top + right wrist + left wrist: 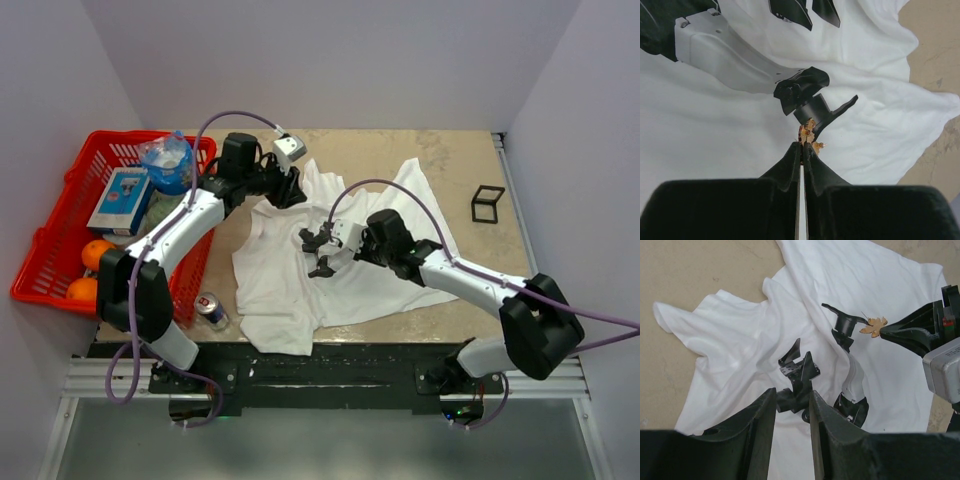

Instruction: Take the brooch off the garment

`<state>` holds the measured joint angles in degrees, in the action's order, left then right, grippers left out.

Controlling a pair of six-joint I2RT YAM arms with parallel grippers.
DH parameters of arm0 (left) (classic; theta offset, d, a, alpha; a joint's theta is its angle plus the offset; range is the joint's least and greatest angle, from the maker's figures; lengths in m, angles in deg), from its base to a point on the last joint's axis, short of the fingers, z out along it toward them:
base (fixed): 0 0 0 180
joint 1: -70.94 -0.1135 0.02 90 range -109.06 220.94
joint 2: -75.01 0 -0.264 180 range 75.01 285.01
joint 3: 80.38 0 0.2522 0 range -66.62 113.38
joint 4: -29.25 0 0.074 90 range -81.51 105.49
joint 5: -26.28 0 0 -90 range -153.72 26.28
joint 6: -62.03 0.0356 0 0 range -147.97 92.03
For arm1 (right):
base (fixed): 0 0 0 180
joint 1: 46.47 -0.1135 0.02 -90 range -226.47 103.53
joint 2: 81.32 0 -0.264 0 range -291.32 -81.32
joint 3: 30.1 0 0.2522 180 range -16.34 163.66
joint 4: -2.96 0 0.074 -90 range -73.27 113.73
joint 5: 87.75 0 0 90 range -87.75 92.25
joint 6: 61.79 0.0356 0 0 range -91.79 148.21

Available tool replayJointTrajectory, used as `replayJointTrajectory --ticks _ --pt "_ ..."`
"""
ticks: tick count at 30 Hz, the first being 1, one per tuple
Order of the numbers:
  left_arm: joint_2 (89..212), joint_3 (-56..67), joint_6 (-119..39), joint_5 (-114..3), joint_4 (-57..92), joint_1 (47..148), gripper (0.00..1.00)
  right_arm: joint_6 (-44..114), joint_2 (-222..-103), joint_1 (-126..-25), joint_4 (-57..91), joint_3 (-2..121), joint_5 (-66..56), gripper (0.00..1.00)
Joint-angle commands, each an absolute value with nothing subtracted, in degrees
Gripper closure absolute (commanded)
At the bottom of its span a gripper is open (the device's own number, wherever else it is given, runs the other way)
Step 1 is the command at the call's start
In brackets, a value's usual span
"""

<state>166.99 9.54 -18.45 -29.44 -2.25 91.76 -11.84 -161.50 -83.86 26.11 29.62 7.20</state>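
The white T-shirt [290, 285] with black print lies crumpled on the table. A tiny tan leaf-shaped brooch [807, 134] sits pinched at the tips of my right gripper [801, 146], over the black print. In the left wrist view the brooch [873, 326] shows at the right gripper's [885, 332] tip, close above the cloth [730, 350]. I cannot tell whether its pin is still in the cloth. My left gripper [791, 400] stands open over the shirt's upper part [290, 185], with white cloth and black print showing between its fingers.
A red basket [45, 255] at the left holds oranges [95, 252], a blue box [120, 200] and a clear bag [168, 160]. A drink can [212, 311] lies by the shirt's lower left. A small black frame [488, 204] stands at the right.
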Motion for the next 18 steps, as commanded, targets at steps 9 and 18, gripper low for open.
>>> replayJointTrajectory --ticks 9,18 --pt "167.1 9.1 -19.4 -27.3 2.1 91.9 0.63 -5.9 -166.0 -84.3 26.0 32.7 -4.2 0.82" --pt "166.2 7.8 -18.9 -26.8 2.3 91.6 0.62 1.3 -168.9 -84.3 35.3 46.0 -5.5 0.57"
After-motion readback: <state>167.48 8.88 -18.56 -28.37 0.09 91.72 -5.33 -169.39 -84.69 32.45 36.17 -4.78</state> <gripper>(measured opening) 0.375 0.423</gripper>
